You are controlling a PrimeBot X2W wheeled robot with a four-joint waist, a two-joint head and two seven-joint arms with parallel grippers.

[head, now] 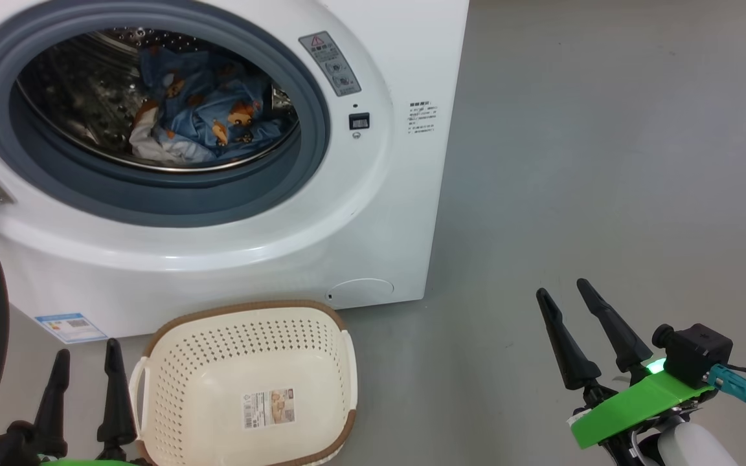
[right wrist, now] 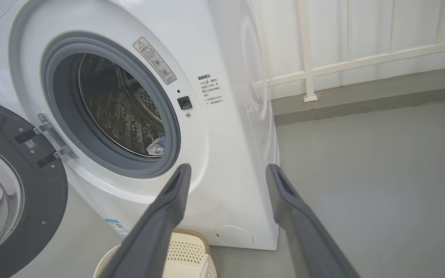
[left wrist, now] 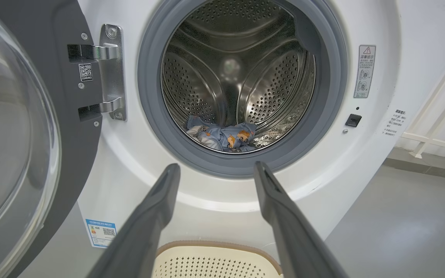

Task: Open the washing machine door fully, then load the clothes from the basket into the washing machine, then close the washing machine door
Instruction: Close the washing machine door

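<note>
The left gripper (head: 87,349) is seen released, its two dark fingers spread apart with nothing held between them. Just beside it, on its right, the basket (head: 250,336) is set on the floor (head: 606,162). A label sticker (head: 268,408) is seen on the basket's bare bottom. Whether the nearer finger touches the basket's handle cannot be told.

Ahead of and above the left gripper stands the washing machine (head: 373,213), and its round opening is faced by the fingers in the left wrist view. To the left of this gripper the washing machine door (right wrist: 48,193) is swung wide open. It is hung on a metal hinge (left wrist: 110,73), and its glass bowl is turned away from the opening. A blue energy label (head: 70,327) is stuck low on the machine's front, just ahead of the left fingertips.

The clothes (head: 217,123) are found ahead of the left gripper, past the grey gasket (head: 153,200), heaped at the bottom of the steel drum (left wrist: 269,77). Light blue fabric with orange-brown figures is seen there, with a pale piece at the heap's left side.

The right gripper (head: 562,288) is likewise released, its fingers parted and nothing grasped. It is held over the grey floor, well apart from the basket, which lies to its left. The machine's right front corner is placed ahead of it and to its left. In the right wrist view a white railing (right wrist: 307,58) is seen beyond the machine.
</note>
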